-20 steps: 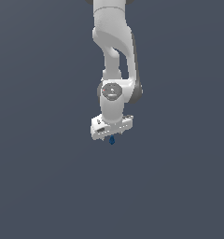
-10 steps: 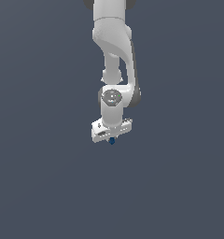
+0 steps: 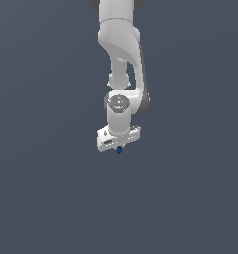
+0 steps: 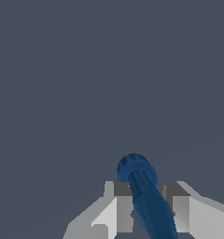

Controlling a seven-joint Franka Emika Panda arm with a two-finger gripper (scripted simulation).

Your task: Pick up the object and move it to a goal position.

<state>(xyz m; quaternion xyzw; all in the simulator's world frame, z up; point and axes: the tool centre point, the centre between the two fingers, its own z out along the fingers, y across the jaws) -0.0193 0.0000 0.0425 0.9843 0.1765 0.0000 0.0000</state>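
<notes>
The object [image 3: 119, 150] is a tiny dark blue blob that peeks out just under the white gripper [image 3: 118, 147] in the exterior view. In the wrist view the object [image 4: 143, 193] shows as a dark blue rod with a rounded ringed end, held between the two grey fingers [image 4: 118, 205]. The gripper [image 4: 144, 198] is shut on it. The white arm [image 3: 122, 59] hangs down from the top of the exterior view. Only the object's tip shows in the exterior view.
A plain dark grey-blue surface [image 3: 46, 188] fills both views. No goal marker shows.
The arm with the object in its gripper has shifted slightly down. The grip has not changed.
</notes>
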